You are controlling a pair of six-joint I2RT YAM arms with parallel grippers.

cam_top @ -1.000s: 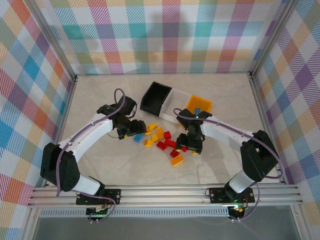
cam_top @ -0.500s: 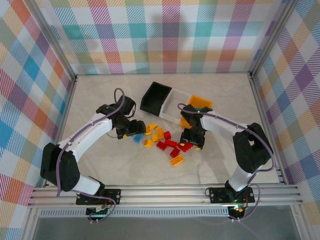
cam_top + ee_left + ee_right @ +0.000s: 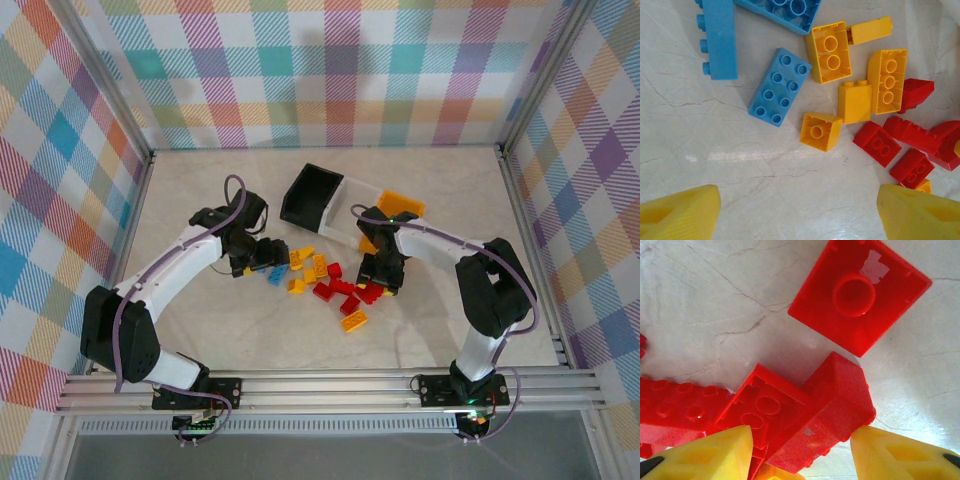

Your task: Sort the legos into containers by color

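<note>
Left gripper (image 3: 797, 212) hung released over the blue brick (image 3: 780, 86). Right gripper (image 3: 801, 452) straddled a red brick (image 3: 827, 410) at the pile's (image 3: 325, 291) right; whether clenched was unclear.

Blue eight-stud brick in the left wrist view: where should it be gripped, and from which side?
Grip the blue eight-stud brick across its two long sides, coming straight down. It lies flat, studs up, with bare table along one long side. The other side's upper corner nearly meets a yellow two-stud brick, so closing nearer the lower end probably gives more room.
</note>
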